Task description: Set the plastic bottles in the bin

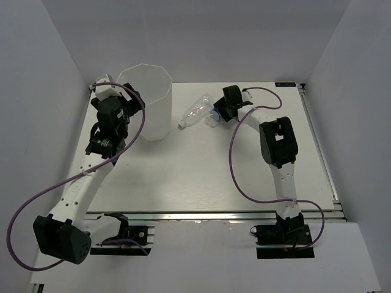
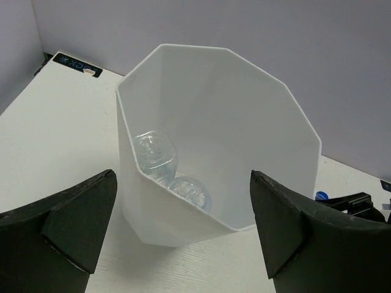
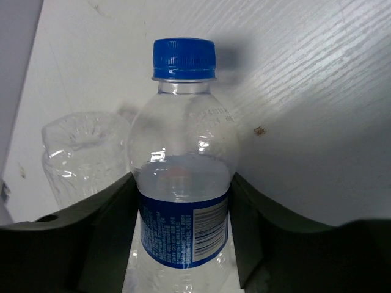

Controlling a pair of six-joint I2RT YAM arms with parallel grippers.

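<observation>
White walls (image 1: 195, 36) stand around a white worktop (image 1: 201, 177). The bin (image 1: 156, 119) stands at the far left of the worktop. Two bottles (image 2: 156, 152) lie at the bottom of it, so half the job looks done. The left end effector (image 2: 183, 177) hangs just beside the bin and looks down into it. Its fingers are spread wide and hold nothing. Two more bottles lie out on the worktop, well apart from the bin, to its right. One is a clear bottle (image 1: 194, 114) that looks a bit crushed. Just beside it is a blue-capped bottle (image 3: 183, 183) with a blue label. The right end effector (image 3: 183, 201) is down at this one, with a finger on each side of the label. The fingers are right up against the bottle, but I cannot tell if they squeeze it yet or only sit next to it. So the step now looks like picking up the third bottle. Next, the fingers need a firm hold on the round sides, so the smooth plastic does not slip out. Then the arm needs to lift the bottle higher than the tall rim, carry it left over the clear bottle, and let go above the opening. The left arm is close to the bin, so the right arm must take care not to bump it.
</observation>
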